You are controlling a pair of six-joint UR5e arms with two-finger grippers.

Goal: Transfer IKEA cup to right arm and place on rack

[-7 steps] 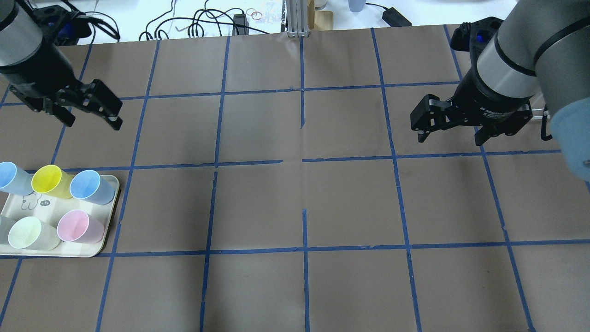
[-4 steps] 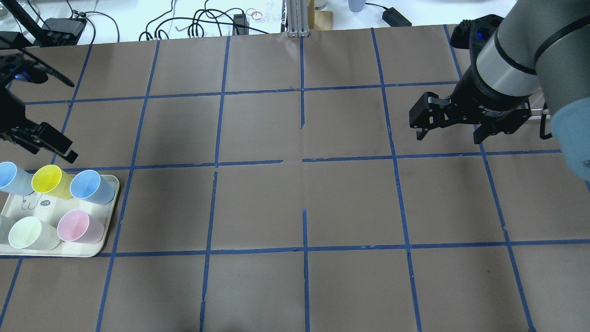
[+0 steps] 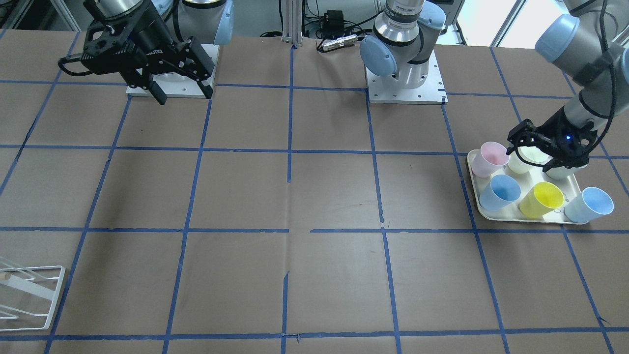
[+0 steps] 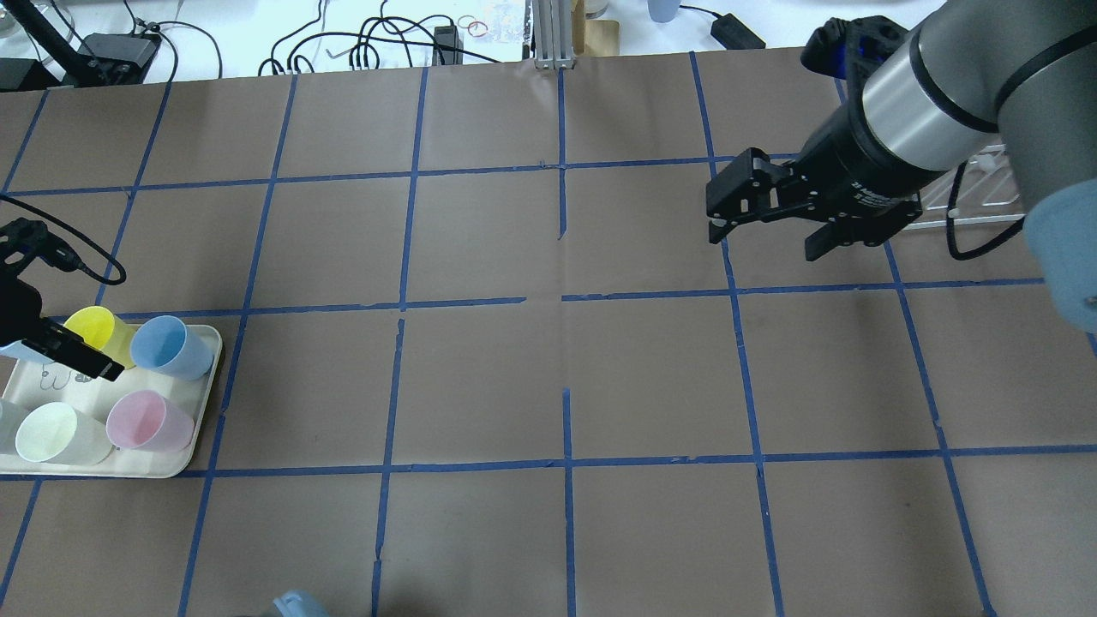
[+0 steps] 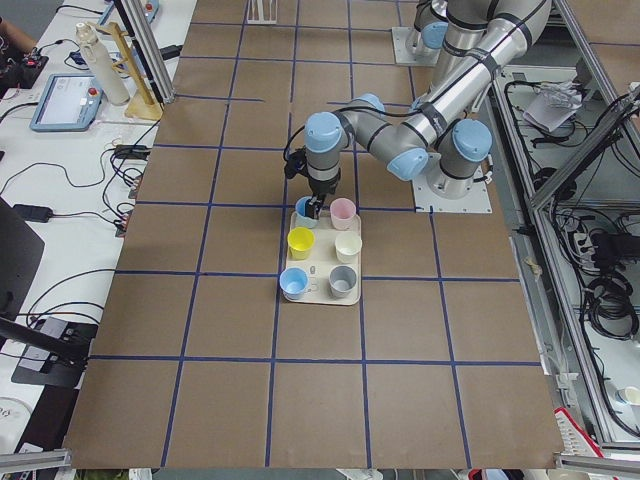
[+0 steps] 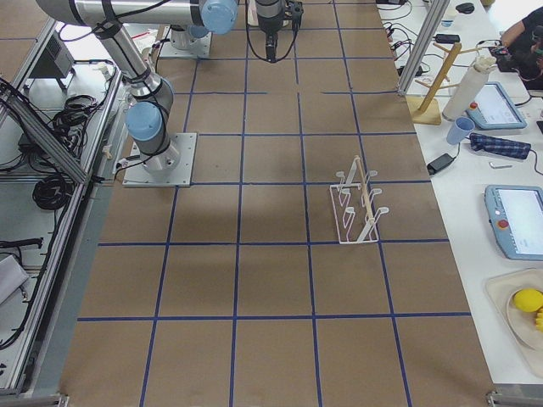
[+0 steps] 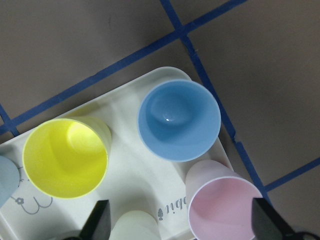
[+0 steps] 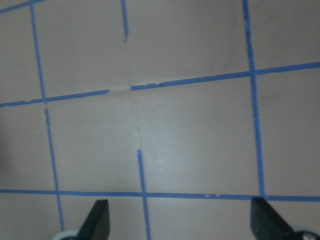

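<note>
The pale pink IKEA cup [image 4: 150, 422] stands upright on the cream tray [image 4: 163, 464], at its near right corner; it also shows in the front view [image 3: 489, 158] and the left wrist view [image 7: 225, 205]. My left gripper [image 3: 543, 156] hovers open and empty above the tray, close beside the pink cup without touching it; the left wrist view [image 7: 182, 226] shows its fingers spread. My right gripper [image 4: 767, 238] is open and empty above the table at the far right. The white wire rack [image 6: 358, 208] stands behind it [image 4: 977, 193].
Other cups stand on the tray: a blue one [image 4: 167, 347], a yellow one [image 4: 90, 330], a cream one [image 4: 47, 433], and a light blue one [image 3: 589, 204]. Cables and a metal post lie along the far table edge [image 4: 548, 34].
My left gripper has come down and toward the near left, from the far left of the table to over the tray. My right gripper has moved left and slightly farther away.
</note>
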